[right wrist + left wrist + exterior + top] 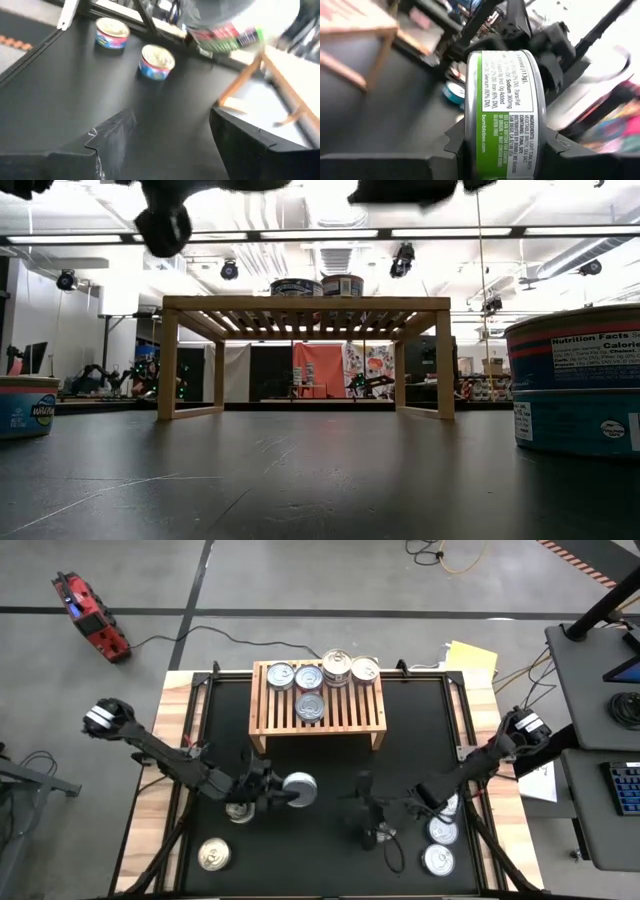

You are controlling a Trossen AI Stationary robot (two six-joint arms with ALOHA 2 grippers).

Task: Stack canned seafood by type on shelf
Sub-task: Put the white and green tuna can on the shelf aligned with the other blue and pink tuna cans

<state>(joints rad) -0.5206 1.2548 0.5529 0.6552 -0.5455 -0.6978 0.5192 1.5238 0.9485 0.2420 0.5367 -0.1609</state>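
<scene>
High view: left gripper [285, 792] sits left of centre in the lower half of the frame, clamped on a tin [300, 790] lifted and turned with its silver lid toward the camera; another tin [238, 812] lies directly under the arm, so a low sweep could knock it. The shelf [318, 718] stands upper centre with five tins [310, 706] crowded on its rear and middle slats; the front slats are bare, so that is where there is room. Right gripper [368, 812] hovers lower centre, fingers apart and empty, near the left one; the two could collide if both advance. Low view: shelf legs leave open mat below, and the top edge is the height to clear. Left wrist view: green-labelled tin held on edge between the fingers [451, 145]; it may roll or slip. Right wrist view: fingers [112, 137] spread over bare mat, two blue-labelled tins [157, 61] beyond them.
</scene>
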